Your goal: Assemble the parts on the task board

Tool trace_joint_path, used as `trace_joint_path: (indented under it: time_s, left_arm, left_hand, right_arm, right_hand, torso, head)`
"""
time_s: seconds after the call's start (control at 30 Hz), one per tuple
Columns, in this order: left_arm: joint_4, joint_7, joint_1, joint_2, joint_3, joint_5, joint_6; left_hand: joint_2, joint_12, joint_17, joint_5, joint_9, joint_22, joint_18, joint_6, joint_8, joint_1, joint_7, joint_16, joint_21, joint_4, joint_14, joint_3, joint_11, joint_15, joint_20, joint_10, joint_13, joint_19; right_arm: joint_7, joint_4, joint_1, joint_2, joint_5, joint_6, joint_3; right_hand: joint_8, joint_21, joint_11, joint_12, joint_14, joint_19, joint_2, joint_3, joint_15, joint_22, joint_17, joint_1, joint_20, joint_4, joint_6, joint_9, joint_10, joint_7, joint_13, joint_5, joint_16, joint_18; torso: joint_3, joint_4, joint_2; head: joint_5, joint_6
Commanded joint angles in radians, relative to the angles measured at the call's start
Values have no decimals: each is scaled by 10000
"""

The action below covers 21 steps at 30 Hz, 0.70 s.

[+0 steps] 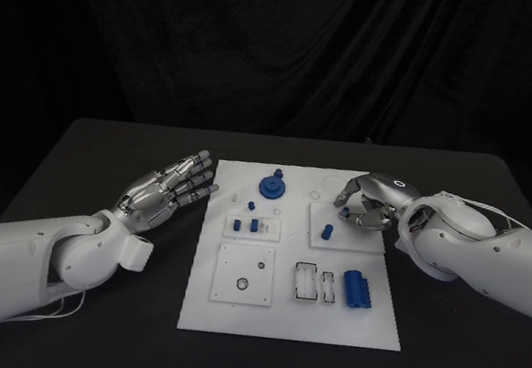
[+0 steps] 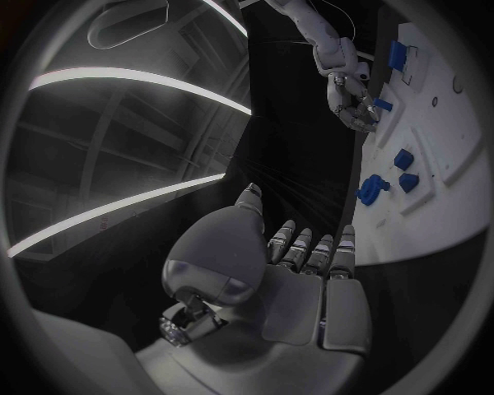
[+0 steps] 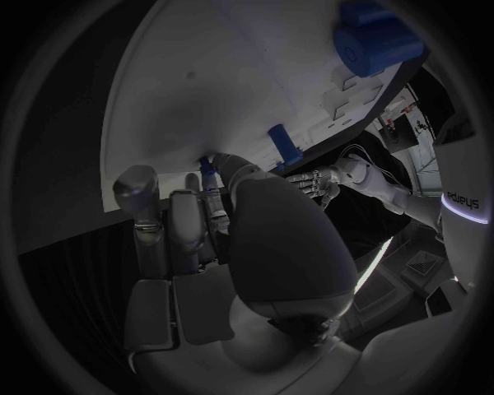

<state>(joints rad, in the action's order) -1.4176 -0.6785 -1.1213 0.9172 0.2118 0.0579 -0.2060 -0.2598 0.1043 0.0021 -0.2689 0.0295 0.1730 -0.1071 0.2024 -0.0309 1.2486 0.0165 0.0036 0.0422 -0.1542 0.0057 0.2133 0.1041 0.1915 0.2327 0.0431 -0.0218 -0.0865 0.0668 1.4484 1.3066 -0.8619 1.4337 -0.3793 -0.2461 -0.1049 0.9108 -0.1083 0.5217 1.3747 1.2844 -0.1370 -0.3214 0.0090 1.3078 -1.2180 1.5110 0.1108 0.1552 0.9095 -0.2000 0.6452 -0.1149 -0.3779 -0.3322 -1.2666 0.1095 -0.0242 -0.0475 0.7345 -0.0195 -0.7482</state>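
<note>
Counter [image 1: 99, 144]: black, carrying everything I logged from the remote station.

Task board [image 1: 287, 320]: white rectangular plate at the middle of the counter, long side running away from the robot. It bore several raised white sub-plates with slots and holes.

Left hand [image 1: 170, 188]: I saw it released, fingers stretched and apart, hovering over the counter just beside the board's left edge, grasping nothing. The left wrist view confirmed the flat, unladen palm [image 2: 278, 280] and also showed the other hand working at the far side of the board.

Right hand [image 1: 372, 201]: over the board's far right corner, fingers curled downward. In the right wrist view its fingertips [image 3: 211, 169] pinched a small blue part [image 3: 207, 167] against the white surface; the head view also showed that part between the fingers.

Blue cylinder [image 1: 357, 289]: largest part, lying beside a holder at the board's near right.

Blue gear-like part [image 1: 271, 186]: round, with a central post, at the far middle.

Blue peg [image 1: 328, 232]: upright on the right sub-plate, just near the right hand; also seen in the right wrist view [image 3: 281, 141].

Small blue pieces [image 1: 254, 226]: clustered on the left middle sub-plate.
</note>
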Motion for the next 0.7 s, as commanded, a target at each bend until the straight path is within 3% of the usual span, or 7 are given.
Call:
trace_joint_path:
  time_s: [0.03,0.13,0.3,0.47,0.7]
  left_arm:
    - [21,-1500,-6,-39,-9,83,-170]
    - [42,-1478,-5,-52,-9,83,-194]
    - [61,-1444,-5,-66,-9,83,-221]
    - [100,-1403,-4,-81,-9,83,-249]
    - [138,-1344,-3,-115,-9,83,-304]
  left_hand:
    - [-21,8,7,-106,-5,-19,-63,-24,30,117,-67,-6,39,123,21,21,60,66,80,-31,0,16]
    - [-26,5,7,-122,-6,-21,-64,-31,31,129,-72,-6,39,141,20,24,60,68,83,-35,1,17]
    - [-43,-9,14,-190,-7,1,-72,-49,32,178,-91,2,53,217,39,39,61,92,116,-49,3,-2]
    - [-70,-20,22,-290,-9,20,-87,-67,32,231,-100,12,70,305,64,58,70,126,167,-60,5,-24]
    - [-145,1,38,-470,1,79,-133,-22,20,301,-35,32,114,444,114,86,98,182,269,-57,1,-86]
  right_arm:
    - [114,-9,-35,-28,64,-137,-5]
    - [114,14,-35,-51,208,-244,-5]
    - [159,118,-35,-132,627,-430,-5]
    - [242,192,-35,-198,929,-442,-5]
    - [277,304,-35,-294,1045,-509,-5]
  right_hand:
    - [222,-418,-63,-241,-234,-261,-121,60,39,904,201,39,42,-124,-385,102,-751,63,149,133,185,198]
    - [354,-1103,-125,-241,-619,-694,-119,237,108,761,507,149,113,-214,-729,183,-1350,200,249,297,467,297]
    - [281,-1251,-92,-17,-747,-814,-104,448,115,736,563,133,145,-171,-656,167,-1510,145,244,514,490,324]
    - [233,-1284,-96,391,-794,-839,-53,579,120,736,573,163,155,-130,-583,151,-1391,159,158,534,461,330]
    - [-12,-994,-67,1709,-645,-636,44,598,102,811,447,137,131,-32,-81,33,-650,110,-292,194,231,293]
  torso:
    - [15,-4,-13]
    - [13,0,-16]
    - [2,7,-30]
    - [-2,10,-27]
    - [-2,11,-28]
  head:
    - [-8,-1]
    - [-24,5]
    - [-15,-13]
    - [-21,-4]
    - [-13,-5]
